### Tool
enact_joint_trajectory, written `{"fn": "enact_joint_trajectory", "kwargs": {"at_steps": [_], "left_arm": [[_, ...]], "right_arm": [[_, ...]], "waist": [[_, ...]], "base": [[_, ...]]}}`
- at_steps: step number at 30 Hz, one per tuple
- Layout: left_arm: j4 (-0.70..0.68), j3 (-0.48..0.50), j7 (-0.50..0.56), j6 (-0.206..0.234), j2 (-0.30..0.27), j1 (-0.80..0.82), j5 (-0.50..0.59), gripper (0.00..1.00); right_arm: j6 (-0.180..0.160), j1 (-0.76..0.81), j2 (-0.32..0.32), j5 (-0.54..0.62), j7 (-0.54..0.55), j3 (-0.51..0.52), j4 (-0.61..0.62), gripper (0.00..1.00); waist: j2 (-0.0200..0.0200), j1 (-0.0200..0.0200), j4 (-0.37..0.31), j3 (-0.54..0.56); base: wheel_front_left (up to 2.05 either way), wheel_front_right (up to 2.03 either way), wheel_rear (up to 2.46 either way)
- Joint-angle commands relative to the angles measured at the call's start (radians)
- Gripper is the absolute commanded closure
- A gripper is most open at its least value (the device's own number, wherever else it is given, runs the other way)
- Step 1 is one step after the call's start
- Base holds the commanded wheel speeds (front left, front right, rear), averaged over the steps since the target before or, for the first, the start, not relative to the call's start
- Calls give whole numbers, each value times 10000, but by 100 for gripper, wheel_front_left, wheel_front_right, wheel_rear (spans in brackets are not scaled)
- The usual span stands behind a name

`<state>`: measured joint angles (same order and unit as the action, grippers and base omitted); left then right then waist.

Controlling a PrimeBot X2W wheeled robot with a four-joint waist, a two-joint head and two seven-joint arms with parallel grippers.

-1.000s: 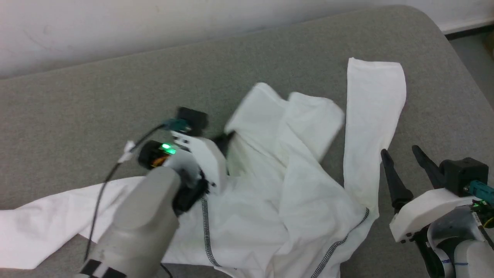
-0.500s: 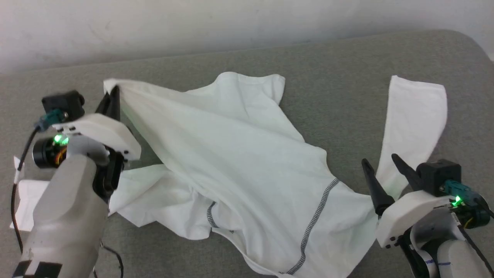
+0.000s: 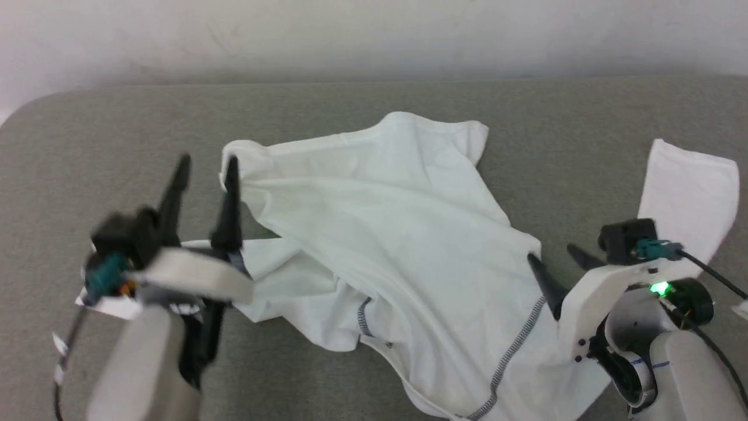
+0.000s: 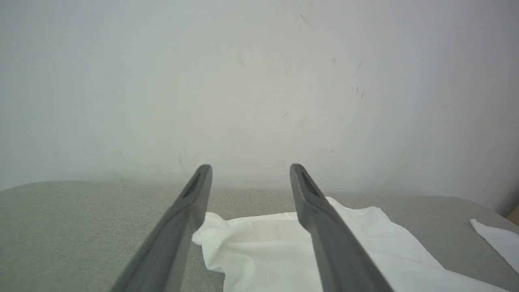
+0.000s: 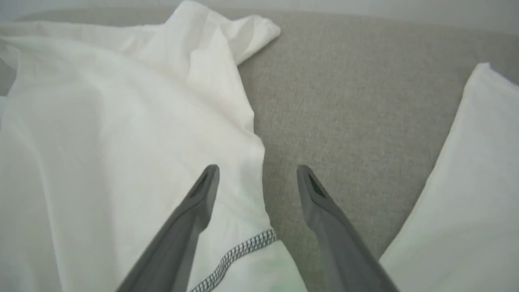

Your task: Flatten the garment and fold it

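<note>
The white garment [image 3: 385, 234] lies spread and rumpled over the grey surface [image 3: 350, 99], dark zigzag stitching [image 3: 514, 345] running down its lower part. One sleeve [image 3: 689, 193] reaches out at the far right. My left gripper [image 3: 207, 164] stands open just left of the garment's upper-left corner [image 4: 211, 239], nothing between its fingers. My right gripper [image 3: 555, 257] is open above the garment's right edge [image 5: 251, 154], with the stitched seam [image 5: 239, 253] between its fingers [image 5: 202, 194] and the sleeve [image 5: 466, 182] to the right.
The grey padded surface ends at a pale wall [image 3: 374, 35] at the back, which the left wrist view also faces [image 4: 259, 81]. Bare grey fabric [image 5: 348, 101] lies between the garment's body and the sleeve. A small white tag [image 3: 108, 307] sits by my left wrist.
My left gripper has let go of the garment's corner and opened; the raised fabric has dropped onto the surface. The head camera has turned, shifting the whole picture to the right.
</note>
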<state>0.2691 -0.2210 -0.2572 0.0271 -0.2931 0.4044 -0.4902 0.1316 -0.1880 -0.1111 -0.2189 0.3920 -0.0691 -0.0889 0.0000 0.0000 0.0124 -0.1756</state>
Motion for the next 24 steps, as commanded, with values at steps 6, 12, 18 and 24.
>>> {"fn": "enact_joint_trajectory", "kwargs": {"at_steps": [6,12,18,24], "left_arm": [[-1260,-68,-43,-243,840,-2513,983,0],[-861,-361,-44,-650,1237,-3312,1097,0],[-319,-770,-38,-1001,1341,-3414,1027,0],[80,-1134,227,-1218,1246,-3434,914,0]], "right_arm": [[-9,-630,-787,-15,1008,-588,-1809,0],[-9,-1023,-1291,327,953,-663,-3219,100],[-9,-1554,-2003,1572,192,287,-4121,100],[-9,-1823,-1839,2353,-554,659,-4987,43]], "waist": [[0,0,1360,392],[0,0,1874,445],[0,0,2036,609],[0,0,1844,862]], "base": [[0,0,0],[0,0,0],[0,0,0],[0,0,0]]}}
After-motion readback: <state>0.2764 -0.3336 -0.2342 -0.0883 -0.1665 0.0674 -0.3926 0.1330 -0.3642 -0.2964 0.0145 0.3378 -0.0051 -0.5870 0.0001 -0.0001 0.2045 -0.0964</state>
